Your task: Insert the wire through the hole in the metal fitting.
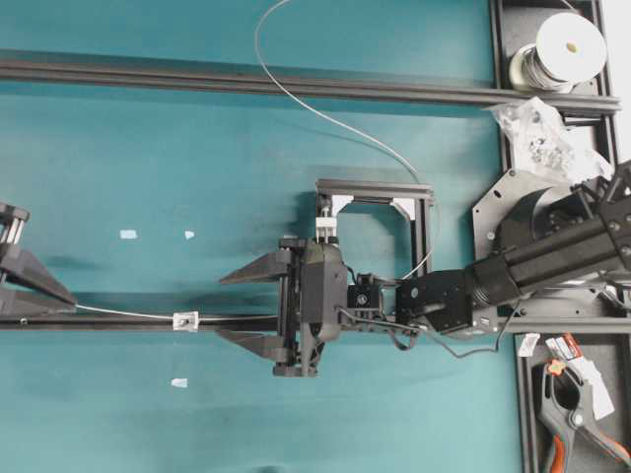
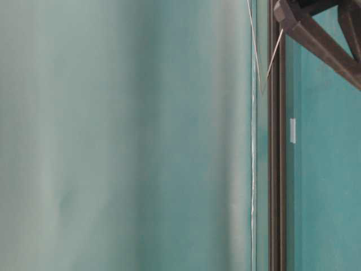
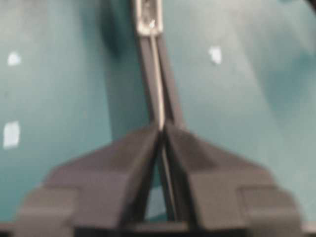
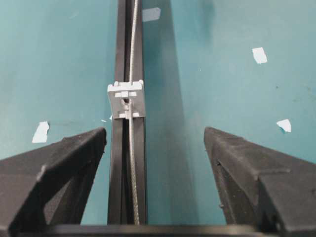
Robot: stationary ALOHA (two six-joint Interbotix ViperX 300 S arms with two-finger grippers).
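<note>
The wire point(image 4: 131, 148) runs along the dark rail point(image 4: 118, 173) and passes through the metal fitting point(image 4: 127, 100), which sits on that rail; in the right wrist view the strand enters the hole point(image 4: 127, 103) on the near side and shows again beyond it, so I judge the threading done and the pull-through step in hand. In the overhead view the fitting point(image 1: 185, 320) lies between my two grippers, with wire leading from it toward the left gripper point(image 1: 44, 291) at the frame's left edge. That gripper's fingers point(image 3: 128, 158) are pinched together at their tips with the wire caught between them. The right gripper point(image 1: 246, 305) hangs near the fitting with its fingers point(image 4: 59, 168) spread wide, holding nothing. Next I would open the left gripper and let go of the strand, watching that the fitting does not slide along the rail.
</note>
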